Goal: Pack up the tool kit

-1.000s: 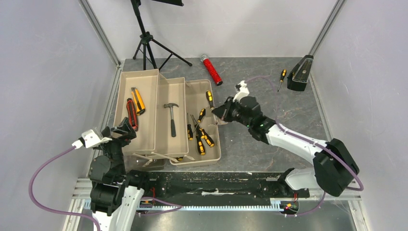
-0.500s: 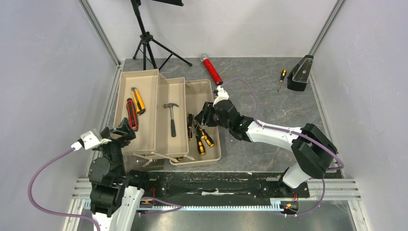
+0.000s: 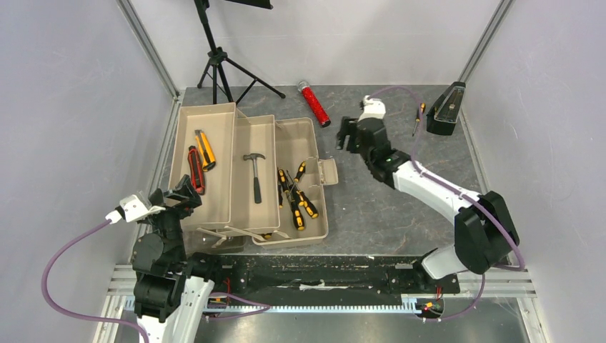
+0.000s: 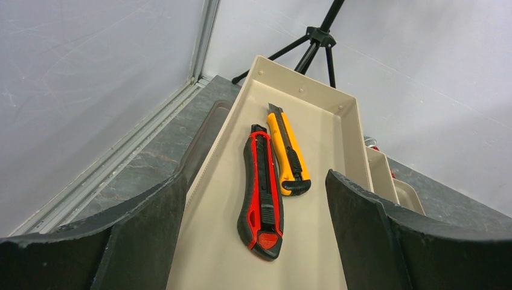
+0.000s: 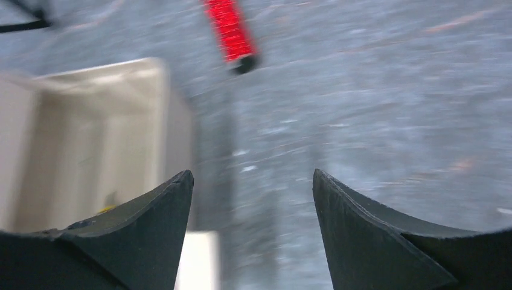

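- R gripper (image 5: 252, 175): fingers (image 5: 151, 235) stand apart, nothing betw. them. Wrist view is blurred. From above it sits over bare table (image 3: 400, 207), just right of the toolbox (image 3: 323, 221) and not touching it.
- L gripper (image 4: 256, 176): fingers wide, empty, poised over the near end of the left tray (image 4: 320, 136).
- Toolbox lies open, back-left on the table, w/ 3 compartments side by side: left tray, mid tray (image 3: 261, 143), right bin (image 3: 291, 139).
- Utility knives: 2, both in the left tray, lying lengthwise and just beside each other. The red knife (image 4: 261, 193) is nearer the L gripper and the orange knife (image 4: 288, 154) is farther back.
- Hammer (image 3: 256, 179): 1, alone in the mid tray, head toward the back.
- Screwdrivers in the right bin (image 3: 296, 196): black-orange and overlapping, approx. 5, exact count unclear.
- Loose screwdriver (image 3: 418, 118): 1, on the table, back right, well apart from the toolbox.
- Others: 1 red glitter cylinder (image 3: 314, 103) behind the right bin, 1 black metronome (image 3: 444, 111) just right of the loose screwdriver, 1 tripod (image 3: 218, 64) at the back.
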Robot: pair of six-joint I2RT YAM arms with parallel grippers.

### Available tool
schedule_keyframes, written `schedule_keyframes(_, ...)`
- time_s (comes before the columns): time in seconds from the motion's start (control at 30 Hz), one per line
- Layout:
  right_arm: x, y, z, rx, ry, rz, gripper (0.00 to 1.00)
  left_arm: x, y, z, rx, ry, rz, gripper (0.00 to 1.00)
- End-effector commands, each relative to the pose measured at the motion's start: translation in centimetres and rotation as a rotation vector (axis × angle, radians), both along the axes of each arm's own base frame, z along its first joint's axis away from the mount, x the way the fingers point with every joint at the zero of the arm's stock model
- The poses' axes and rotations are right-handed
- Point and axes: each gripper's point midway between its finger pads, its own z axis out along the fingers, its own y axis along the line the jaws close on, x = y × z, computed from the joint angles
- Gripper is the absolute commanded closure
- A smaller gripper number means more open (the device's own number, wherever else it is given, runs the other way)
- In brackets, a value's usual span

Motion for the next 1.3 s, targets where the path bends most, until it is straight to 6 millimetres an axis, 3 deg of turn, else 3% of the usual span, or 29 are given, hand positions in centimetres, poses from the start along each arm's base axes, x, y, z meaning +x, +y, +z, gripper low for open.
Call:
schedule_keyframes(0.0,3.2,-9.0,0.8,-0.188,-0.026,-0.236,0.24,-0.2,0.4,0.8,0.009,-0.029,0.020,0.10)
schedule_keyframes(0.17,7.0,-15.8,-0.8,-0.244,0.024,-0.380,0.24,0.0,0.4,0.7,0.013,-0.019,0.021,0.10)
schedule_keyframes(0.3,10.2,-19.9,-2.5,-0.253,0.070,-0.444,0.27,0.1,0.4,0.6,0.015,-0.013,0.024,0.10)
schedule_keyframes(0.5,14.5,-24.6,-5.8,-0.259,0.131,-0.509,0.39,0.3,0.4,0.5,0.019,-0.004,0.027,0.10)
schedule_keyframes(0.67,16.4,-27.1,-9.0,-0.262,0.220,-0.530,0.51,0.4,0.4,0.4,0.023,0.003,0.029,0.10)
schedule_keyframes(0.7,16.5,-28.7,-9.7,-0.250,0.235,-0.552,0.53,0.5,0.4,0.3,0.024,0.006,0.029,0.10)
schedule_keyframes(0.87,17.7,-30.2,-12.3,-0.221,0.287,-0.557,0.59,0.6,0.4,0.2,0.026,0.013,0.029,0.10)
schedule_keyframes(1.07,17.5,-31.8,-15.1,-0.202,0.342,-0.583,0.64,0.7,0.4,0.2,0.028,0.016,0.028,0.10)
schedule_keyframes(1.27,18.0,-31.1,-17.0,-0.176,0.387,-0.520,0.67,0.8,0.4,0.2,0.028,0.017,0.027,0.10)
